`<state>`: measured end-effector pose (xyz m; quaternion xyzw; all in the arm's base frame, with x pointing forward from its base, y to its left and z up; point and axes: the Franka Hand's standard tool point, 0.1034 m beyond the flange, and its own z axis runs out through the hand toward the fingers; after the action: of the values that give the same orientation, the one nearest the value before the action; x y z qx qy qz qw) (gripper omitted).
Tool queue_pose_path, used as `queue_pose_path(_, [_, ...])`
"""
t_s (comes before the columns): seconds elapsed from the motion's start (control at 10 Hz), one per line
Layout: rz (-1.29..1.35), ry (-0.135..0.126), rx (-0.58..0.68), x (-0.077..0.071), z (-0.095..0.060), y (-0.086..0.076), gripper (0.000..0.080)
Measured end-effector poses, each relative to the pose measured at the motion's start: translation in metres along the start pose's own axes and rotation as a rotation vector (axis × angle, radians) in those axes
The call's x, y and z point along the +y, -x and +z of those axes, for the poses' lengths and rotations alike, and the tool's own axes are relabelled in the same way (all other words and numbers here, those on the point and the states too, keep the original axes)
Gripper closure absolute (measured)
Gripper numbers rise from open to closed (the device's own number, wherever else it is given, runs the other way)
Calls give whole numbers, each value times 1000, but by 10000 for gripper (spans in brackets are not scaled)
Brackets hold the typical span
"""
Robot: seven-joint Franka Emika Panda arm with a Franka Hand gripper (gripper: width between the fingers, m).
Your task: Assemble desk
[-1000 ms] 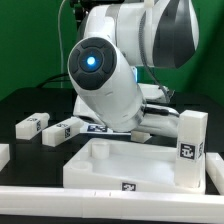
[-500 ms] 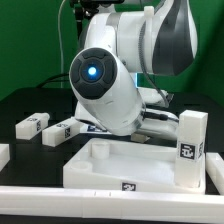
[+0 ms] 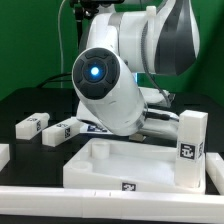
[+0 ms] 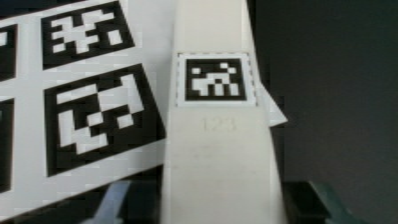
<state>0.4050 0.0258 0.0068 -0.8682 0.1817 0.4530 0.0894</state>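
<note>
In the exterior view the arm (image 3: 110,85) bends low over the far side of the table and hides its hand. The desk top (image 3: 105,168) lies near, with an upright leg (image 3: 190,135) at its corner on the exterior view's right and a loose leg block (image 3: 32,124) and a second leg block (image 3: 60,130) on the exterior view's left. In the wrist view the gripper (image 4: 217,200) straddles a long leg block (image 4: 217,130) lying across the marker board (image 4: 71,110) edge; it clamps the block.

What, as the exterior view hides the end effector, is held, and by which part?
A leg block is held between fingers of the end effector.
</note>
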Motion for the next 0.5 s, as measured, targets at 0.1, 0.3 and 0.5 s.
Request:
queue_pose_path(0.1, [-4, 0, 6, 0, -4, 1, 511])
queue_pose_path(0.3, [-55, 12, 27, 4, -31, 10, 511])
queue_pose_path(0.5, [-93, 16, 70, 1, -71, 27, 509])
